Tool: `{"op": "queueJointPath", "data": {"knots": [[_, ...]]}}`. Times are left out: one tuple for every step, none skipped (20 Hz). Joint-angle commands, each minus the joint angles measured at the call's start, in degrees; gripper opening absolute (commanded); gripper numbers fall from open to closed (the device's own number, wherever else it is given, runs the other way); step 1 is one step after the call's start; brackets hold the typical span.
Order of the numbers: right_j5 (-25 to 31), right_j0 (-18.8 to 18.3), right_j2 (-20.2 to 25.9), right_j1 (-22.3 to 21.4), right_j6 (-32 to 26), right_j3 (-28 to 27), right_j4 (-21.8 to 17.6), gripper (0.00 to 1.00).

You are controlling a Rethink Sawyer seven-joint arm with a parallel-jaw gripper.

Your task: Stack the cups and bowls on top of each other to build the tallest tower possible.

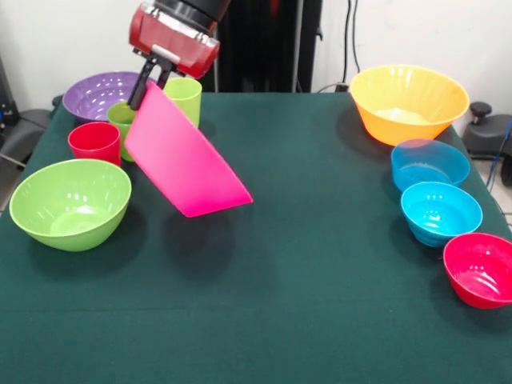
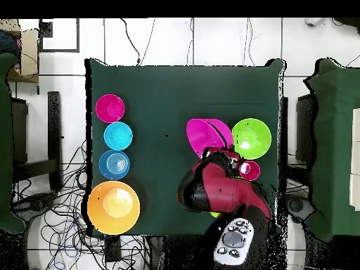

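The large pink bowl hangs tilted in the air above the table, pinched at its rim in my gripper, its base pointing down toward the camera side in the front view. My fingers are closed narrowly on that rim and carry the whole bowl; nothing else is in them. In the overhead view the same bowl sits just beside the lime-green bowl.

As I judge it, I am in the carrying step: the bowl is lifted clear but no tower has begun, since every other piece stands singly. The next move calls for choosing a base and setting this bowl down level, so I must undo the tilt before letting go, or it will roll off.

Around it, the lime-green bowl rests close by, with the red cup behind it, the two green cups partly hidden by the pink bowl, and the purple bowl farther back. Well apart across the table stand the orange bowl, the blue bowl, the turquoise bowl and the small red bowl in a row.

My arm comes down from above at that end of the table, wrist angled, the red head right over the cups.
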Motion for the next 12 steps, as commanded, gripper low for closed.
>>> {"op": "queueJointPath", "data": {"knots": [[9.5, -9.6, 18.1, -3.7, 1.5, 3.8, -2.2, 0.0], [10.6, -10.9, 19.7, -4.0, 0.8, 4.3, -2.1, 0.0], [11.7, -12.2, 21.3, -4.2, 0.2, 4.7, -2.0, 0.0], [12.3, -12.9, 22.2, -4.4, -0.2, 4.9, -2.0, 0.0], [12.7, -13.8, 23.2, -4.5, -0.4, 5.4, -2.0, 0.0], [13.4, -14.5, 24.2, -4.7, -0.8, 5.7, -1.9, 0.0], [13.8, -15.3, 25.1, -4.8, -1.0, 6.0, -1.9, 0.0], [14.1, -16.1, 26.1, -4.9, -1.2, 6.3, -2.0, 0.0], [14.6, -16.8, 26.9, -5.0, -1.4, 6.5, -2.0, 0.0], [14.8, -17.4, 27.7, -5.1, -1.5, 6.8, -2.0, 0.0], [14.8, -17.8, 28.2, -5.2, -1.5, 7.1, -2.1, 0.0], [14.8, -18.2, 28.7, -5.2, -1.5, 7.3, -2.2, 0.0]]}}
